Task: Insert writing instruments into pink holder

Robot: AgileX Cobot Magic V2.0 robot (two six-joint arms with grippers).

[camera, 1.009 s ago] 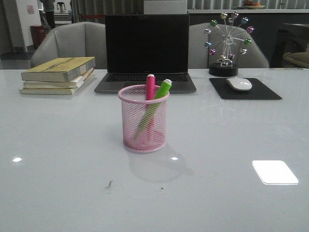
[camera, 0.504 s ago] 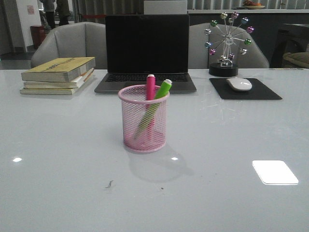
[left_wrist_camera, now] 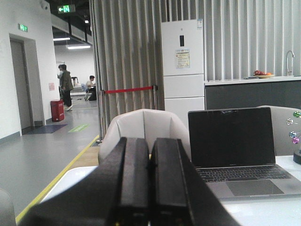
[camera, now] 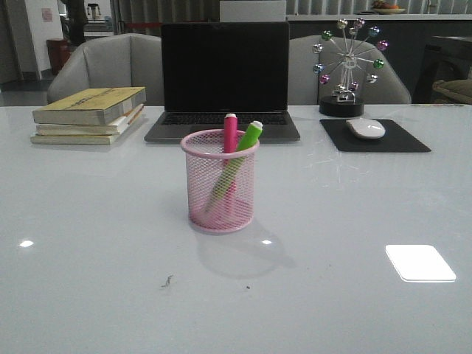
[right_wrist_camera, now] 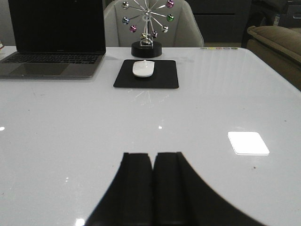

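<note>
The pink wire-mesh holder (camera: 220, 210) stands upright at the middle of the white table. Both pens stand inside it: the magenta pink one (camera: 230, 133) upright, the lime green one (camera: 248, 137) leaning right, its pale cap above the rim. Neither gripper shows in the front view. In the left wrist view my left gripper (left_wrist_camera: 150, 139) is shut with nothing between its fingers, raised and facing the chair and laptop. My right gripper (right_wrist_camera: 153, 154) is shut and empty too, raised over bare table on the right side. The holder is out of both wrist views.
A laptop (camera: 224, 74) stands open behind the holder. A stack of books (camera: 88, 114) lies at the back left. At the back right a white mouse (camera: 366, 128) rests on a black pad (camera: 376, 136), with a ferris-wheel ornament (camera: 345, 66) behind it.
</note>
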